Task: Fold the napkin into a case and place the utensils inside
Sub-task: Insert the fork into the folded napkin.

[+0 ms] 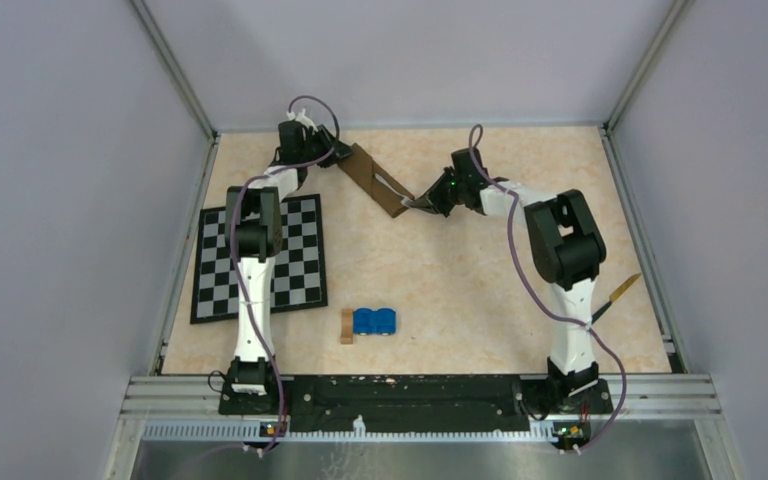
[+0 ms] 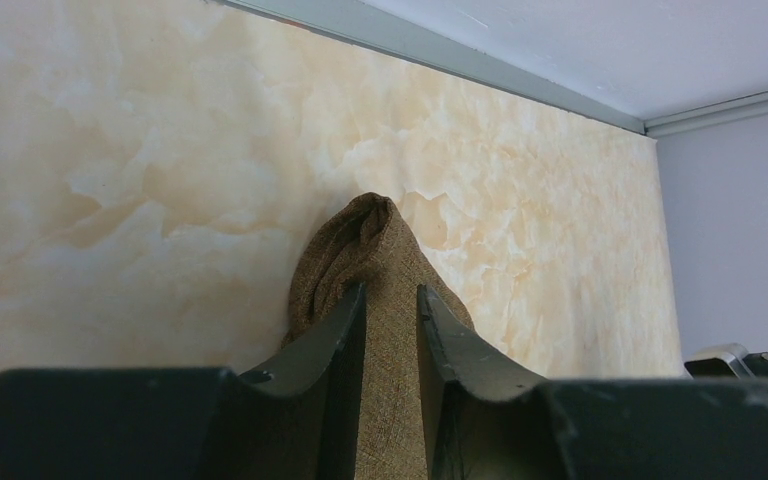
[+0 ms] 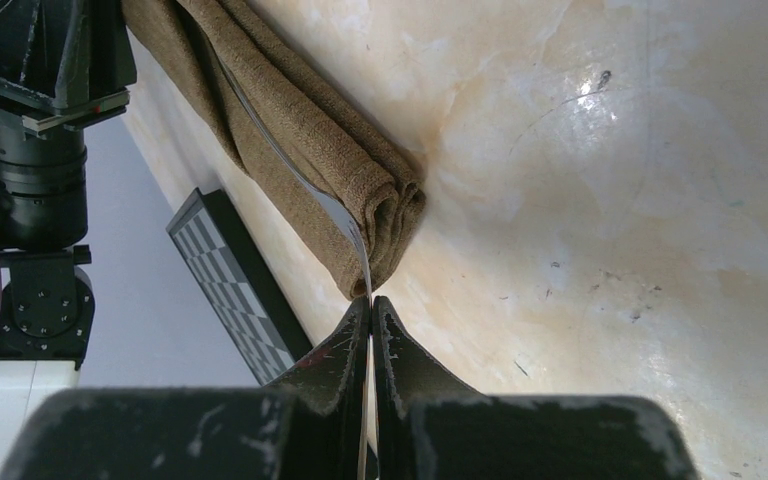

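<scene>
The case [image 1: 370, 178], a long narrow brown cloth strip, lies slantwise at the far middle of the table. My left gripper [image 1: 338, 155] is part open at its far left end; in the left wrist view the cloth [image 2: 370, 240] is between the fingers of this gripper [image 2: 392, 290]. My right gripper [image 1: 418, 204] is at the strip's near right end. In the right wrist view this gripper [image 3: 370, 300] is shut on a thin silver utensil [image 3: 330, 205], whose front part lies inside the folds of the case [image 3: 310, 130].
A black-and-white checkered mat [image 1: 295, 265] lies at the left under my left arm and also shows in the right wrist view [image 3: 230, 270]. A blue object [image 1: 373, 321] and a small tan wooden block [image 1: 347, 326] lie near the front. A thin tan-handled tool [image 1: 615, 295] lies at the right edge.
</scene>
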Controlling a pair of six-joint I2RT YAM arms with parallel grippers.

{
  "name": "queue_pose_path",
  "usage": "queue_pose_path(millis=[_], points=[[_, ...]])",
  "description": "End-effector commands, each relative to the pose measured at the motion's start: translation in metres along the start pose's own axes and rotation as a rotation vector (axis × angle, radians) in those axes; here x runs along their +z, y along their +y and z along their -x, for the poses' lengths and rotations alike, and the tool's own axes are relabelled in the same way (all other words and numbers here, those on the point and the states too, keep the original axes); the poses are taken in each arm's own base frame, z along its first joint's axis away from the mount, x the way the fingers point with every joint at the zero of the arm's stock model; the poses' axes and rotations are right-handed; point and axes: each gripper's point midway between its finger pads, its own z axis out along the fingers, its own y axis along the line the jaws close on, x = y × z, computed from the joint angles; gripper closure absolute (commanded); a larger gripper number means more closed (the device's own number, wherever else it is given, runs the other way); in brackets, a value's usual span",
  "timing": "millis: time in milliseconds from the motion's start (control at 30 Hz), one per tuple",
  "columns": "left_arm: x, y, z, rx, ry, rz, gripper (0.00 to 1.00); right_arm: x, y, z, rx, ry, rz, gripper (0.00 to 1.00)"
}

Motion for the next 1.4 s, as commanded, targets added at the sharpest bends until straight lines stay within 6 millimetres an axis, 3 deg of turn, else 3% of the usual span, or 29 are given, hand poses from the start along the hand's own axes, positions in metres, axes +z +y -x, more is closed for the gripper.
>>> queue_pose_path(millis=[0,600,800,1067,1367], points=[[0.002,0.011,-0.008,0.006,0.007,0.017,0.69,-0.017,0.039,0.019,-0.053,-0.061,0.063,1.0],[0.002,0.012,-0.01,0.015,0.017,0.02,0.7,0.028,0.056,0.01,-0.052,-0.028,0.07,1.0],[0.001,0.014,-0.008,0.026,0.012,0.029,0.71,0.016,0.053,0.013,-0.06,-0.044,0.057,1.0],[0.003,0.017,-0.014,0.006,0.019,0.023,0.72,-0.009,0.033,0.015,-0.06,-0.067,0.019,1.0],[0.002,0.015,-0.015,0.006,0.018,0.024,0.72,-0.006,0.029,0.022,-0.06,-0.079,0.004,1.0]])
